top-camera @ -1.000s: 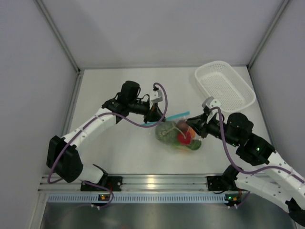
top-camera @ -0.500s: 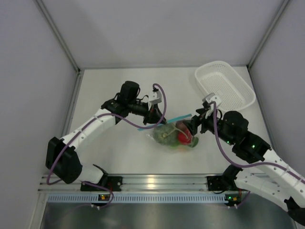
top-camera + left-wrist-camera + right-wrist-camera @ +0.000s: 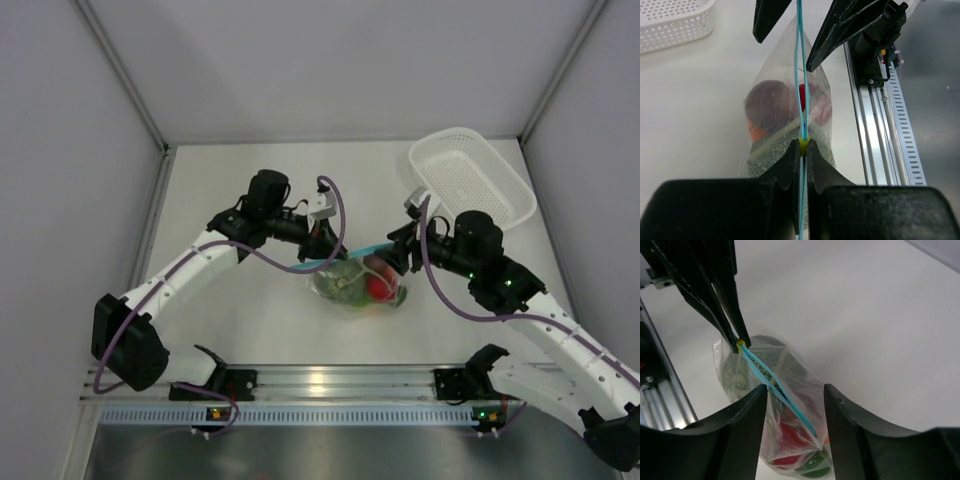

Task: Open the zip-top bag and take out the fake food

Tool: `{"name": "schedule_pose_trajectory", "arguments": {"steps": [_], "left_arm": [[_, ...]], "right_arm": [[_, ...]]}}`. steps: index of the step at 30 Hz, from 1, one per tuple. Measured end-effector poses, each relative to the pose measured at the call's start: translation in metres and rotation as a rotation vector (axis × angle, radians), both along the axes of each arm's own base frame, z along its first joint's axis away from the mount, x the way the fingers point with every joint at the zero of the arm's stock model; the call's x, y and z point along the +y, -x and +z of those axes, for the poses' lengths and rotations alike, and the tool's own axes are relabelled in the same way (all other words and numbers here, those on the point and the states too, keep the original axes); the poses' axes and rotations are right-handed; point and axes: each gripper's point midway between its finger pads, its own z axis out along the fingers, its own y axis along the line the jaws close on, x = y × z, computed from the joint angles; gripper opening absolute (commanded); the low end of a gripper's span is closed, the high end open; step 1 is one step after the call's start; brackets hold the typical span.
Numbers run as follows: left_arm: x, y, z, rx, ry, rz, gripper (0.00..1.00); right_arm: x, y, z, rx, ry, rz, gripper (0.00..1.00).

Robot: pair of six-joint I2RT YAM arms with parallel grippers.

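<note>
A pale worktop (image 3: 240, 330) lies between plain grey walls. Two white and black robot arms reach in from its near edge, the left arm (image 3: 200, 262) and the right arm (image 3: 520, 300), and they meet near the middle.

A white perforated basket (image 3: 470, 185) sits beyond the right fingers (image 3: 745, 415), away from the arm bases and apart from the left fingers (image 3: 787, 167).

Between the two sets of fingers is the zip-top bag (image 3: 355, 285), clear and crinkly, with its zip edge uppermost. It bulges with fake food (image 3: 365, 288): a grey-green melon (image 3: 770, 355) on the side nearer the left fingers, a red ball (image 3: 790, 435) and a green piece (image 3: 812, 467) below the right fingers, and a dark red piece (image 3: 767, 102) with a bit of orange (image 3: 756, 134) under it. Whether the bag's bottom rests on the worktop cannot be told.

The light blue zip strip (image 3: 801, 75) runs straight from the left fingers to the right fingers. The right fingers are spread, one on each side of the strip, with the strip passing through the gap; whether they touch the plastic cannot be told.

The left fingers are pressed together, pinching the strip at a small yellow tab (image 3: 803, 145).
</note>
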Motion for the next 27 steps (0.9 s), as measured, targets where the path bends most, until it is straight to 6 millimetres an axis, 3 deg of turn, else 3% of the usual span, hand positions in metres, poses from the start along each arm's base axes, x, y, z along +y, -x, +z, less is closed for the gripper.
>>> {"name": "schedule_pose_trajectory", "arguments": {"steps": [1, 3, 4, 5, 14, 27], "left_arm": [[0.0, 0.0, 0.001, -0.003, 0.0, 0.002, 0.0], [0.0, 0.0, 0.001, -0.005, 0.0, 0.005, 0.0], [0.001, -0.001, 0.001, -0.005, -0.002, 0.007, 0.0], [0.001, -0.001, 0.0, -0.005, -0.005, 0.01, 0.0], [0.001, -0.015, -0.001, -0.042, -0.036, 0.081, 0.0], [0.005, -0.037, -0.004, -0.103, -0.075, 0.185, 0.0]], "right_arm": [[0.003, 0.001, 0.001, 0.001, -0.014, 0.021, 0.46], [0.008, 0.005, 0.0, 0.008, -0.026, 0.061, 0.28], [0.01, 0.007, -0.001, 0.014, -0.03, 0.078, 0.06], [0.012, 0.009, -0.001, 0.017, -0.034, 0.091, 0.0], [0.01, 0.008, -0.003, 0.036, -0.035, 0.068, 0.0], [-0.033, 0.001, 0.0, 0.084, -0.018, -0.196, 0.0]]}}
